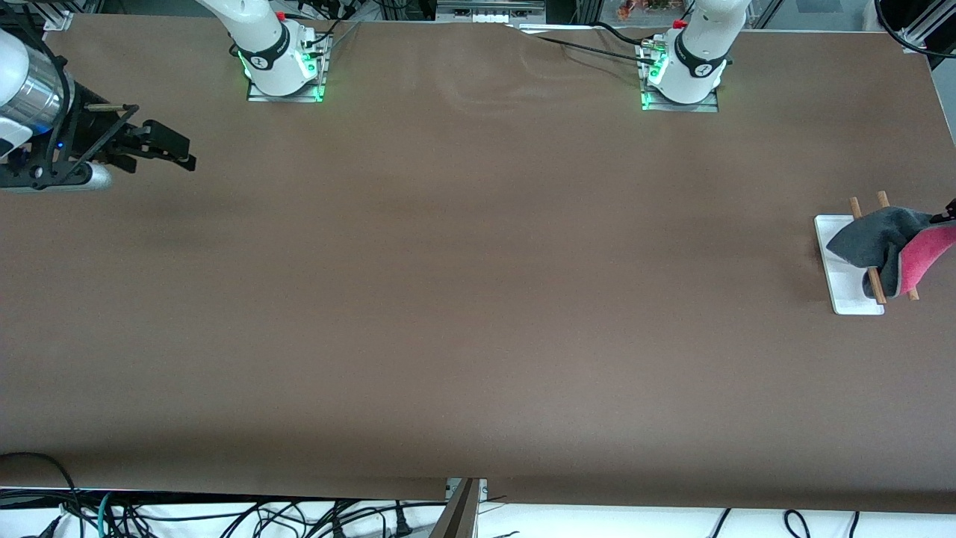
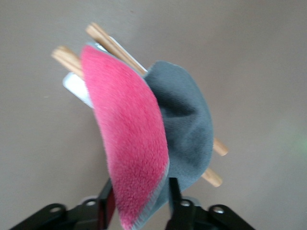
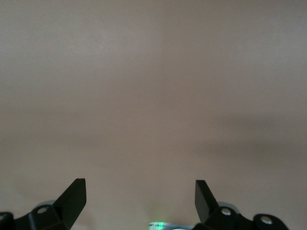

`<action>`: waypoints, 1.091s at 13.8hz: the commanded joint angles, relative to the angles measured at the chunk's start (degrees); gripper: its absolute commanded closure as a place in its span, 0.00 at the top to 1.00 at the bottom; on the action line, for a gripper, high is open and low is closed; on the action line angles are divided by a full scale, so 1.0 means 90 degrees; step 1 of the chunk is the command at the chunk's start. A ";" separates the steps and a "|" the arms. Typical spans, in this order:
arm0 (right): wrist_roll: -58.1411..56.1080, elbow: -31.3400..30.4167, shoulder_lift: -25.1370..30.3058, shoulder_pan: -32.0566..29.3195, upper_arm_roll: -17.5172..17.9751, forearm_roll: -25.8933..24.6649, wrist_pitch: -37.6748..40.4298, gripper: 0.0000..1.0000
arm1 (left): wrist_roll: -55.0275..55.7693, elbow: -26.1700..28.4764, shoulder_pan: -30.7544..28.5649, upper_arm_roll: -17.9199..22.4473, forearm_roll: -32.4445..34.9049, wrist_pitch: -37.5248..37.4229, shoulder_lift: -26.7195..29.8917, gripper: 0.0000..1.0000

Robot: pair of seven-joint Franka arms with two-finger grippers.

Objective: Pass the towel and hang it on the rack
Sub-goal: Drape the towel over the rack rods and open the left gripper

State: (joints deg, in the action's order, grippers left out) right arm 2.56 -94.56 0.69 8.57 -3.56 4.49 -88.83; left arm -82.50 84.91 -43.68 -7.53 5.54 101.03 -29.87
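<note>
The towel (image 1: 900, 243), pink-red with a dark grey reverse, lies bunched across the rack's two brown rods (image 1: 875, 288). The rack's white base (image 1: 844, 288) sits at the left arm's end of the table. My left gripper (image 2: 140, 201) is opening at the towel's pink edge (image 2: 129, 139), just beside the rods (image 2: 112, 45). In the front view only a dark tip of it (image 1: 950, 213) shows at the picture's edge. My right gripper (image 1: 183, 153) is open and empty and waits over the right arm's end of the table; its wrist view (image 3: 139, 196) shows only bare table.
The brown table top (image 1: 478, 299) spans the whole view. The two arm bases (image 1: 284, 63) (image 1: 683, 71) stand along its edge farthest from the front camera. Cables hang below the nearest edge.
</note>
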 commanded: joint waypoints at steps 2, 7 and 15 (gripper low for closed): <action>-0.0275 -0.0256 0.0148 0.0044 0.0034 -0.0381 -0.0296 1.00 | 0.0045 -0.0577 0.0048 -0.0033 -0.0030 -0.0053 -0.0217 1.00; -0.0226 0.0076 0.0001 0.0073 0.0044 -0.0459 -0.0286 1.00 | 0.1222 -0.0948 0.0867 -0.0121 0.0019 -0.0520 0.0270 1.00; -0.0089 0.0213 -0.0213 0.0093 0.0083 -0.0450 -0.0393 1.00 | 0.5967 -0.0841 0.1843 -0.1370 -0.0020 -0.1674 0.1053 1.00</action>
State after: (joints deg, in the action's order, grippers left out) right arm 1.30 -93.98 -0.82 9.18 -3.10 1.27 -92.48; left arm -36.97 76.04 -29.28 -18.36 5.45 86.64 -21.75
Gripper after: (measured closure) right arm 0.000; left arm 0.000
